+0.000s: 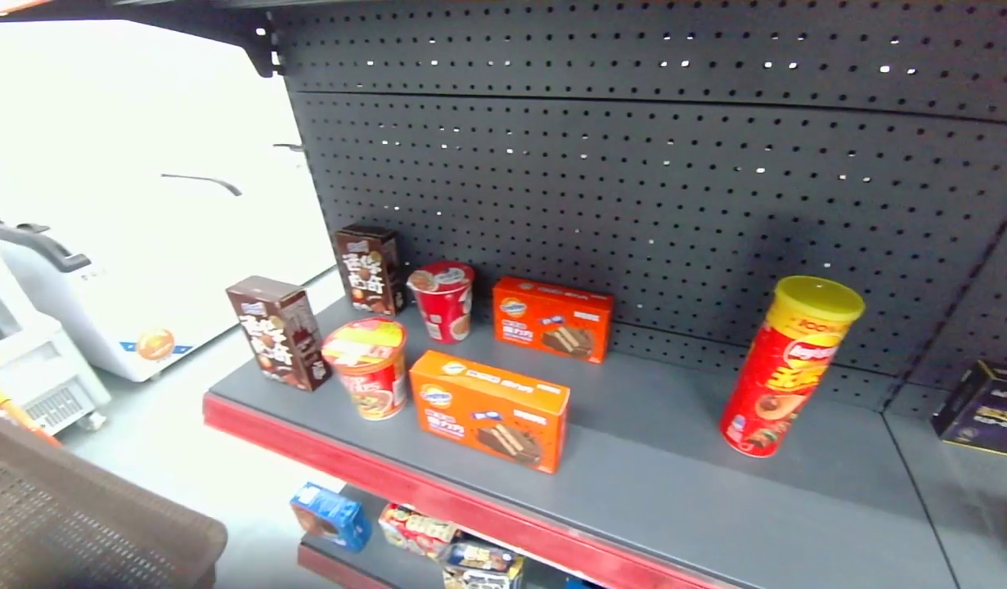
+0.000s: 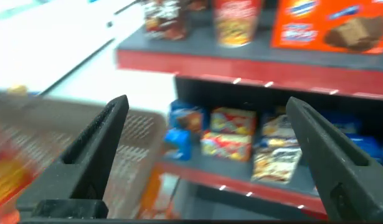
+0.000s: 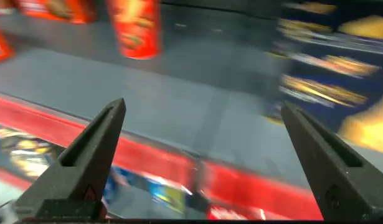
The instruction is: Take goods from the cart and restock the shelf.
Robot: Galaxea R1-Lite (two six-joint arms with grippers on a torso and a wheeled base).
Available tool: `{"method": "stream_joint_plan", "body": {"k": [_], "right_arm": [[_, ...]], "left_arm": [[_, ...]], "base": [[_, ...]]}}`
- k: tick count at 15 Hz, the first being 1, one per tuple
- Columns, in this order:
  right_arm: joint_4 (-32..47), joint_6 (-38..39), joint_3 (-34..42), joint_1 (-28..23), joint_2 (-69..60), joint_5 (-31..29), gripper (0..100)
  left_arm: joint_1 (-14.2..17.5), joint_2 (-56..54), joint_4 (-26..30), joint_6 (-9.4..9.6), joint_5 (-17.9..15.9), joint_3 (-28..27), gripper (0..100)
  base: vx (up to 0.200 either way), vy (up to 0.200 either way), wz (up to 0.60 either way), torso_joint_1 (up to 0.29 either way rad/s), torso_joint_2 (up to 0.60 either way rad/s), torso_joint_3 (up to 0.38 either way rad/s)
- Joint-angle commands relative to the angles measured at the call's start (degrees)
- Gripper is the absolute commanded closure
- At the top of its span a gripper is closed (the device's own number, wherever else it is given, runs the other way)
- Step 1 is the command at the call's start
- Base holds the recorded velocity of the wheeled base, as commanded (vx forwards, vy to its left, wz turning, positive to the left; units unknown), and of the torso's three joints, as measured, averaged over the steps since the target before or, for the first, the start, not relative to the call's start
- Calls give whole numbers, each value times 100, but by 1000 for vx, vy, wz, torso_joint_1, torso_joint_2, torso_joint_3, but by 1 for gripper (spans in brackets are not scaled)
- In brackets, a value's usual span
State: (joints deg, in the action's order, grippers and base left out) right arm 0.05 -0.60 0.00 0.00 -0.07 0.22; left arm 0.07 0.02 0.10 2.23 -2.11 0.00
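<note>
The grey shelf board (image 1: 650, 483) with a red front edge carries two brown boxes (image 1: 280, 331), two cup noodles (image 1: 368, 368), two orange wafer boxes (image 1: 491, 409) and a tall red can with a yellow lid (image 1: 789, 364). The brown mesh cart basket (image 1: 69, 523) sits at the lower left. My left gripper (image 2: 207, 106) is open and holds nothing, in front of the lower shelf beside the cart basket (image 2: 48, 143). My right gripper (image 3: 203, 109) is open and holds nothing, just off the shelf's red edge, with the red can (image 3: 136, 28) beyond it.
A dark box (image 1: 982, 409) lies on the neighbouring shelf section at the right. Snack packets (image 1: 413, 528) fill the lower shelf. A white chest freezer (image 1: 143, 270) stands left of the shelf. Bare shelf room lies between the orange boxes and the red can.
</note>
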Motion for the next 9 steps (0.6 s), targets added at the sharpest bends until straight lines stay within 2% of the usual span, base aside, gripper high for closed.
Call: {"method": "stream_joint_plan", "body": {"k": [1, 9], "right_arm": [[4, -2, 0, 0, 7, 4, 0], [4, -2, 0, 0, 7, 4, 0]], "left_arm": [[1, -2, -1, -3, 0, 0, 0], [1, -2, -1, 5, 0, 0, 0]], "base": [[0, 0, 600, -2, -2, 2], [0, 0, 600, 2, 3, 5]]}}
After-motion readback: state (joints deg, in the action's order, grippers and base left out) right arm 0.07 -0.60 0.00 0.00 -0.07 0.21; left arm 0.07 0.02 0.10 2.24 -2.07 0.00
